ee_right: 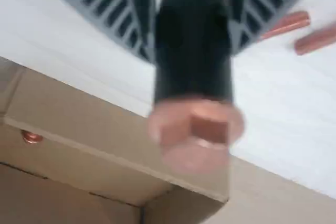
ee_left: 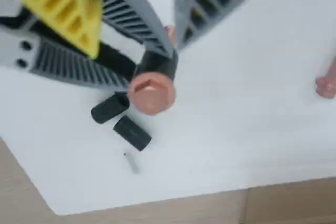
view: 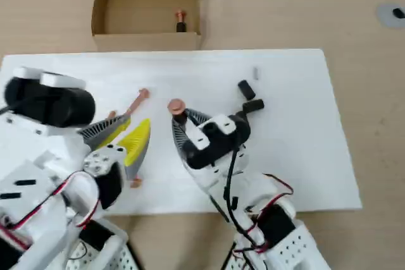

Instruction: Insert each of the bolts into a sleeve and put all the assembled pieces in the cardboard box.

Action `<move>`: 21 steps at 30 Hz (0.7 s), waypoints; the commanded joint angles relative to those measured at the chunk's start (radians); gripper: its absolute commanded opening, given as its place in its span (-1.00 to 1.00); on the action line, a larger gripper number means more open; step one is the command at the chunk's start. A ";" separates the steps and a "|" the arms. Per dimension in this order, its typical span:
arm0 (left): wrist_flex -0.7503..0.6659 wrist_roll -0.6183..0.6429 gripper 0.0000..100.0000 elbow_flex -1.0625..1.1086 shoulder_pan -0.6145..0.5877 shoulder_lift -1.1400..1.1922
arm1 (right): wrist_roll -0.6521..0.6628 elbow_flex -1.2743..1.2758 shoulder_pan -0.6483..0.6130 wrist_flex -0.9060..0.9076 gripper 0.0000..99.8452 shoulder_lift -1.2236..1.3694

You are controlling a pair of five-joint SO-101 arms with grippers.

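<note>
One bolt is pushed into a black sleeve. My right claw is squeezed tight around that sleeve, in the middle of the high view. The bolt's round head sticks out past my fingertips and points toward the top of the frame.

My left claw is on the left side. It is spread apart with nothing in it, just beside a loose bolt on the white mat.

The cardboard box sits at the top middle of the high view, off the mat, on the desk. One finished piece lies inside, near the box's right wall.

I think my job now is to carry my piece to the box.

I only hold the sleeve, so the bolt might slide out if I tip the head down. I should keep it level and keep squeezing.

I should go up first, so the piece passes above the near wall and does not bump it.

Then I should aim for the bare floor left of the finished piece, go down low, and only then let go, so nothing bounces out.

Two spare sleeves wait on the right of the mat.
</note>
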 commanded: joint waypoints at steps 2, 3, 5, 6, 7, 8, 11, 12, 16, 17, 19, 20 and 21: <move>0.121 0.002 -0.79 -0.104 0.005 0.107 | -0.130 0.013 0.099 -0.124 -0.98 -0.008; 0.143 0.002 -0.79 -0.100 -0.009 0.127 | -0.161 0.008 0.125 -0.121 -0.98 -0.008; 0.150 0.002 -0.79 -0.084 -0.083 0.153 | -0.192 -0.022 0.180 -0.120 -0.98 -0.008; 0.150 0.000 -0.79 -0.074 -0.132 0.170 | -0.192 -0.050 0.208 -0.112 -0.98 -0.004; 0.149 -0.012 -0.79 -0.060 -0.186 0.183 | -0.192 -0.085 0.231 -0.098 -0.98 0.010; 0.149 -0.035 -0.79 -0.043 -0.239 0.200 | -0.192 -0.124 0.246 -0.080 -0.98 0.031; 0.147 -0.106 -0.84 0.018 -0.361 0.245 | -0.190 -0.259 0.268 -0.025 -0.98 0.154; 0.147 -0.123 -0.90 0.037 -0.387 0.257 | -0.189 -0.303 0.268 -0.017 -0.98 0.209; 0.147 -0.155 -0.98 0.084 -0.411 0.269 | -0.158 -0.512 0.262 -0.025 -0.98 0.484; 0.147 -0.158 -0.98 0.087 -0.408 0.269 | -0.157 -0.568 0.262 -0.031 -0.98 0.559; 0.147 -0.160 -0.98 0.083 -0.407 0.259 | -0.155 -0.688 0.262 -0.035 -0.98 0.713; 0.147 -0.160 -0.98 0.081 -0.407 0.246 | -0.157 -0.753 0.262 -0.037 -0.98 0.785; 0.147 -0.160 -0.98 0.081 -0.407 0.232 | -0.157 -0.814 0.262 -0.037 -0.98 0.858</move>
